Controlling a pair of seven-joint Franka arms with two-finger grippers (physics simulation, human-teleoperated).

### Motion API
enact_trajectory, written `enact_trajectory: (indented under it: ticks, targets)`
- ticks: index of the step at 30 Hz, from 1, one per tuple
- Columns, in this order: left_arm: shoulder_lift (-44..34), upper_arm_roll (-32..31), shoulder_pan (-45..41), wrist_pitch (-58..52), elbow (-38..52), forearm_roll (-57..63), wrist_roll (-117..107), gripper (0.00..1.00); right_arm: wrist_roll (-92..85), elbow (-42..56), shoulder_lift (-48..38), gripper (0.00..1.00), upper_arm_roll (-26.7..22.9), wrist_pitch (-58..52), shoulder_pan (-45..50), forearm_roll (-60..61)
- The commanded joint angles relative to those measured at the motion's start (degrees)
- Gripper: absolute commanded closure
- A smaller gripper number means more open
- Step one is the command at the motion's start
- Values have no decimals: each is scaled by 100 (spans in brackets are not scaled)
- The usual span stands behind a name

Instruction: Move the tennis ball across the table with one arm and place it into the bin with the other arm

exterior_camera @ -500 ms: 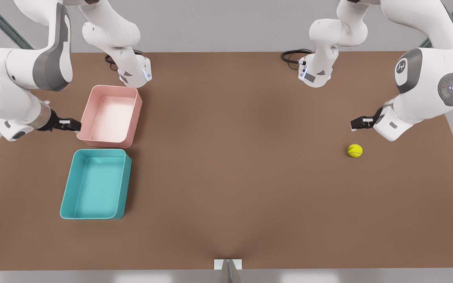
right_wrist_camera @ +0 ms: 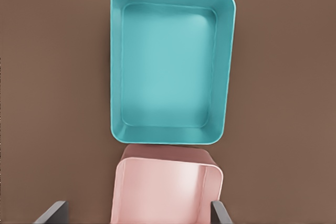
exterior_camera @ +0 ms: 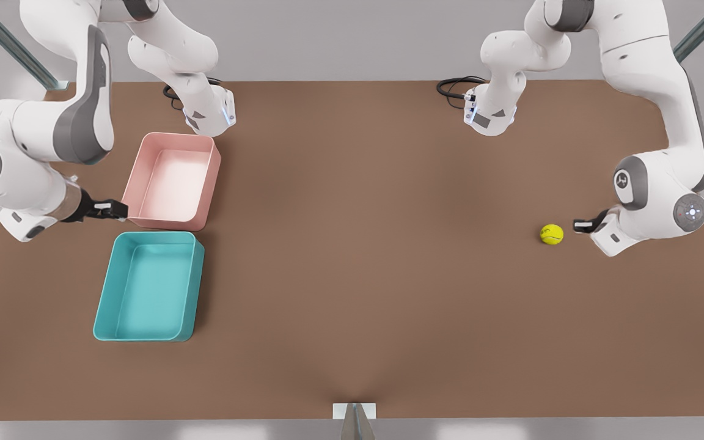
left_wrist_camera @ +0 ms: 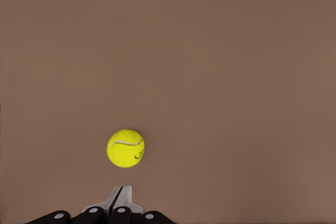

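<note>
The tennis ball [exterior_camera: 551, 234] is sitting on the table [exterior_camera: 358, 275], far over on the front view's right. It is well apart from the bin [exterior_camera: 147, 286], which is the blue-green tray far over on the front view's left. A pink tray [exterior_camera: 173, 178] is sitting just beside the bin, closer to the back of the table.

The left gripper [exterior_camera: 582, 225] is low over the table, just beside the ball on the side away from the bin. In the left wrist view the ball [left_wrist_camera: 125, 148] is lying just in front of the gripper [left_wrist_camera: 122, 199], and the two fingers are pressed together with no gap between them. They are not touching the ball; a bit of bare table shows between them.

The right gripper [exterior_camera: 113, 209] is waiting near the trays, close to the pink tray's corner and just above the bin's back edge. In the right wrist view its two fingertips [right_wrist_camera: 52, 212] are spread wide apart, with the bin [right_wrist_camera: 226, 66] and the pink tray [right_wrist_camera: 166, 192] lying below. It is holding nothing.

So the job is only just starting. The ball is not pushed yet and the bin has nothing in it. I think the pressed-together fingers are getting ready to nudge or roll the ball across the table. After that, the waiting arm will have to pick it up and drop it into the bin.
</note>
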Motion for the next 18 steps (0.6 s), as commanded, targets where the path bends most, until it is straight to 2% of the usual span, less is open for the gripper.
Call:
enact_trajectory:
  ticks: [1, 3, 6, 8, 13, 18]
  targets:
    - [200, 54, 249, 551, -8, -146, 8600, 79, -352, 44, 30, 0, -5, -217, -15, 58]
    - [517, 54, 671, 744, -165, 143, 9726, 79, -352, 79, 30, 0, -5, -217, -14, 67]
    - [517, 54, 918, 2370, -1053, 557, 10923, 79, -344, 79, 39, 0, -5, -226, -14, 32]
    - [535, 54, 918, 2748, -1317, 557, 10923, 79, -352, 280, 161, 0, -14, -252, -32, 23]
    - [746, 45, 918, 3091, -1343, 557, 10897, 79, -361, 316, 170, 0, -14, -358, -32, 5]
    - [754, 54, 847, 3311, -1800, 645, 10879, 79, -361, 325, 179, 0, -49, -366, -58, 23]
